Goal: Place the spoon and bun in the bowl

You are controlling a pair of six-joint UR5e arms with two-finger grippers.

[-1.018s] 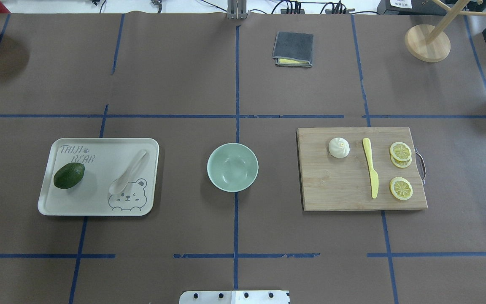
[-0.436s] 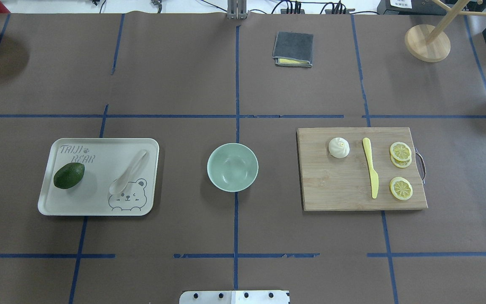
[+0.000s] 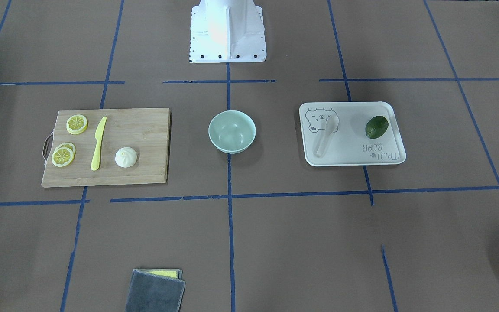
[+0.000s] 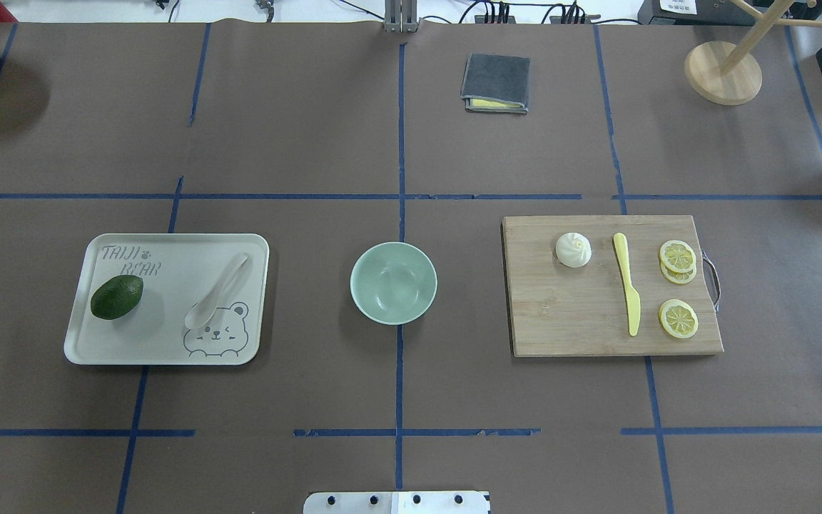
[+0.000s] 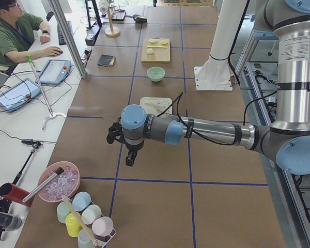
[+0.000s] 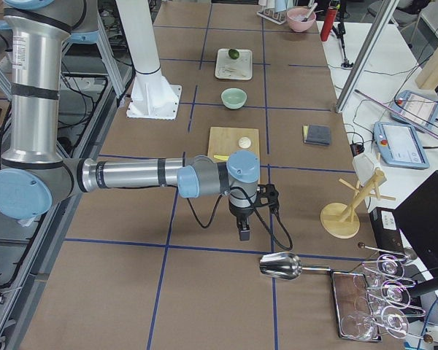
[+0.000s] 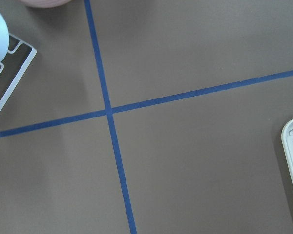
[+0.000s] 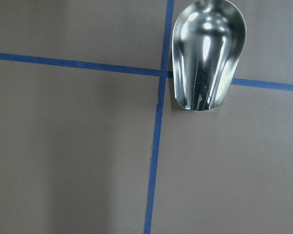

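Note:
The off-white spoon (image 4: pixel 216 291) lies on a pale tray (image 4: pixel 168 343) left of the bowl, and also shows in the front view (image 3: pixel 325 136). The white pleated bun (image 4: pixel 573 250) sits on a wooden cutting board (image 4: pixel 575 321) to the right, also in the front view (image 3: pixel 126 157). The mint-green bowl (image 4: pixel 393 285) stands empty between them, also in the front view (image 3: pixel 232 131). My left gripper (image 5: pixel 130 156) hangs over bare table near the tray. My right gripper (image 6: pixel 244 230) hangs beyond the board's far end. Both show only in side views, so I cannot tell their state.
An avocado (image 4: pixel 117 297) shares the tray. A yellow knife (image 4: pixel 627 282) and lemon slices (image 4: pixel 678 318) lie on the board. A folded grey cloth (image 4: pixel 496 83) and a wooden stand (image 4: pixel 723 73) are at the back. A metal scoop (image 8: pixel 207 53) lies under the right wrist.

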